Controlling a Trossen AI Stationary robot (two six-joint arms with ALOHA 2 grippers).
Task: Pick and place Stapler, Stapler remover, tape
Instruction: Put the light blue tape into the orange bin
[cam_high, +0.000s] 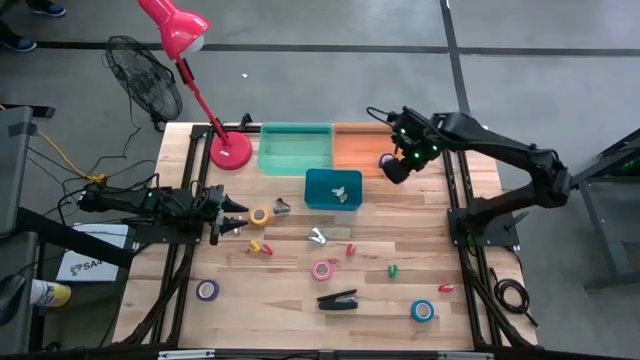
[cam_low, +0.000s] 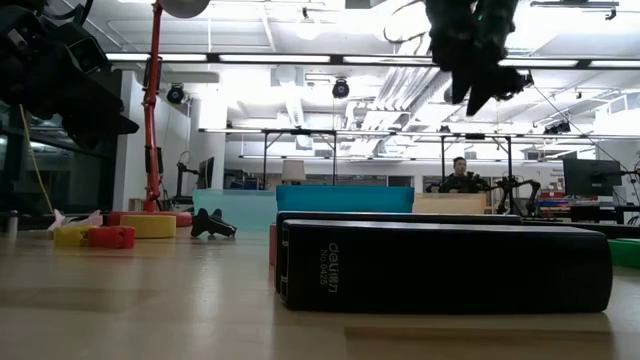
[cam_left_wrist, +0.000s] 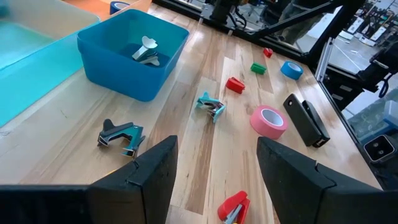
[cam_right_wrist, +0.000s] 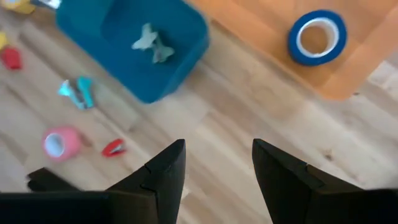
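The black stapler (cam_high: 338, 299) lies flat near the table's near edge, and fills the low view (cam_low: 440, 265). Tape rolls lie flat on the wood: yellow (cam_high: 260, 216), pink (cam_high: 322, 269), purple (cam_high: 207, 290) and blue (cam_high: 422, 311). Another blue roll (cam_right_wrist: 317, 37) lies in the orange tray. A dark staple remover (cam_left_wrist: 121, 135) and a teal one (cam_left_wrist: 211, 106) lie on the table; a third (cam_left_wrist: 146, 50) lies in the blue bin. My left gripper (cam_high: 225, 215) is open, raised, just left of the yellow roll. My right gripper (cam_high: 395, 165) is open, raised at the orange tray's near right corner.
A green tray (cam_high: 296, 147), an orange tray (cam_high: 360, 145) and a small blue bin (cam_high: 333, 189) stand at the far middle. A red desk lamp (cam_high: 230, 150) stands left of them. Small red, yellow and green mini staplers (cam_high: 350, 249) are scattered mid-table.
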